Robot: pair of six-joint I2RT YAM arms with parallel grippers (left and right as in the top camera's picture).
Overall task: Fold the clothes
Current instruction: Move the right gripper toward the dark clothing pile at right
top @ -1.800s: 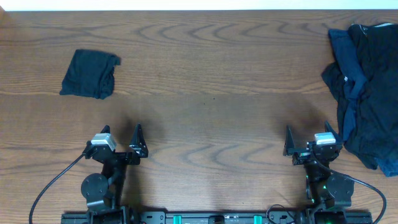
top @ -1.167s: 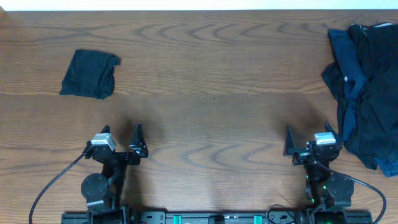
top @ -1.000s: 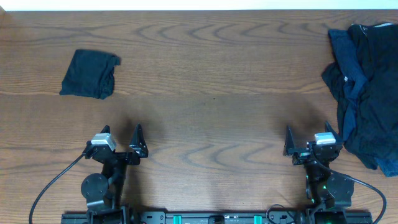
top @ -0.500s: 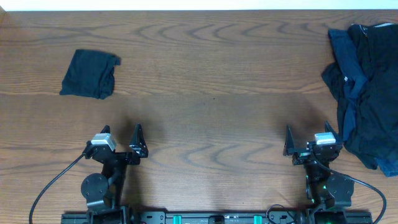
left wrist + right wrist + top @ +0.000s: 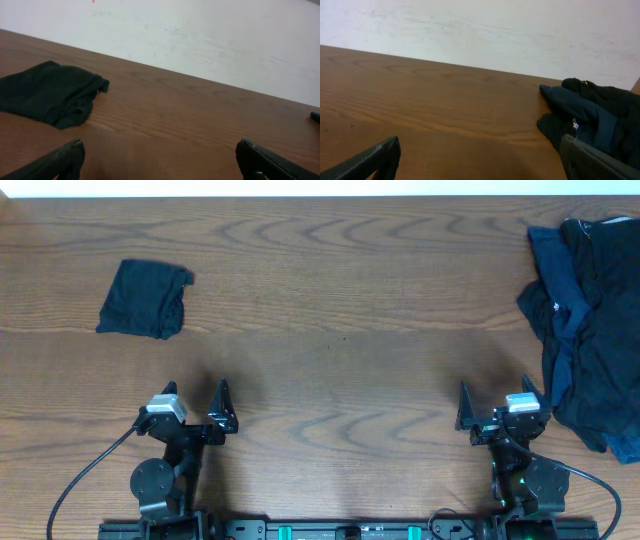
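Note:
A pile of crumpled clothes (image 5: 592, 320), black and navy, lies at the table's right edge; in the right wrist view the pile (image 5: 592, 120) sits ahead to the right. One small dark garment (image 5: 145, 298), folded into a rough square, lies at the far left and appears as a flat bundle (image 5: 47, 92) in the left wrist view. My left gripper (image 5: 195, 402) hovers near the front edge, open, nothing between its fingers. My right gripper (image 5: 497, 405) is open and empty too, just left of the pile's lower part.
The wooden table (image 5: 340, 330) stretches between the two garments. A white wall (image 5: 200, 35) rises behind its far edge. Black cables (image 5: 85, 480) run from the grippers outward and down past the front edge.

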